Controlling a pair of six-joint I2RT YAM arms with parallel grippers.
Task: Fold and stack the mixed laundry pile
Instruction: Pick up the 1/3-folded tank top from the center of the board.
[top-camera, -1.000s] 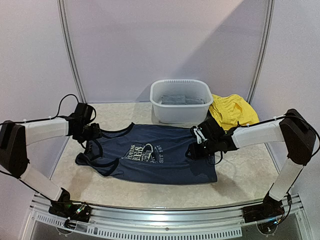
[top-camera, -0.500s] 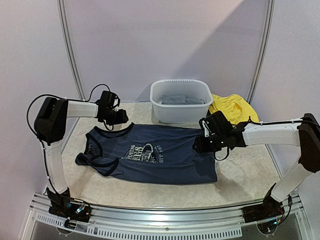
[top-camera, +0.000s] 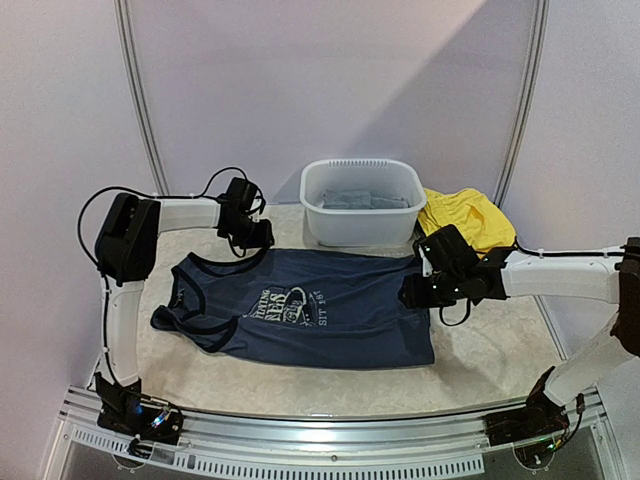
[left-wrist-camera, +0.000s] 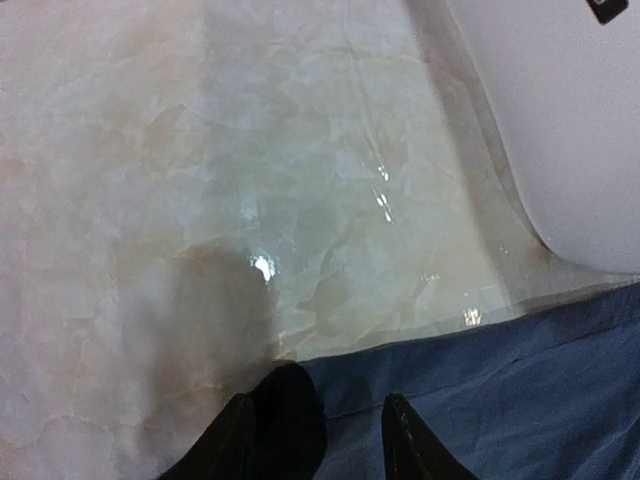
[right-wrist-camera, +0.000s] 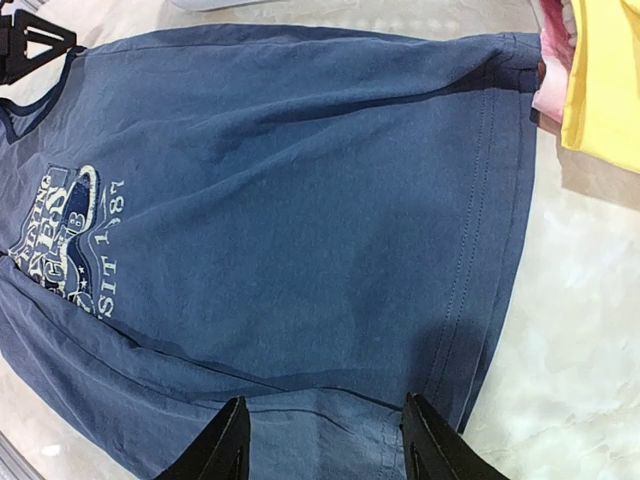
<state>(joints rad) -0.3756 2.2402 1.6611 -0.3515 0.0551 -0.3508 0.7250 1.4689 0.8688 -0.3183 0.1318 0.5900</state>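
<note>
The navy tank top with its white chest print lies spread flat on the table, straps to the left, hem to the right. My left gripper is open and empty at the top's far edge, near the far strap. The left wrist view shows its tips over the navy cloth. My right gripper is open and empty, low over the hem end, where a fold crosses the cloth. A yellow garment lies at the back right, with pinkish cloth beside it. Grey cloth lies in the basin.
The white plastic basin stands at the back centre, just beyond the tank top; its wall shows in the left wrist view. Pale marbled table surrounds the top. White walls close the back and sides.
My left arm has swung from the straps at the left to the top's far edge near the basin. My right gripper has shifted a little right along the hem end.
</note>
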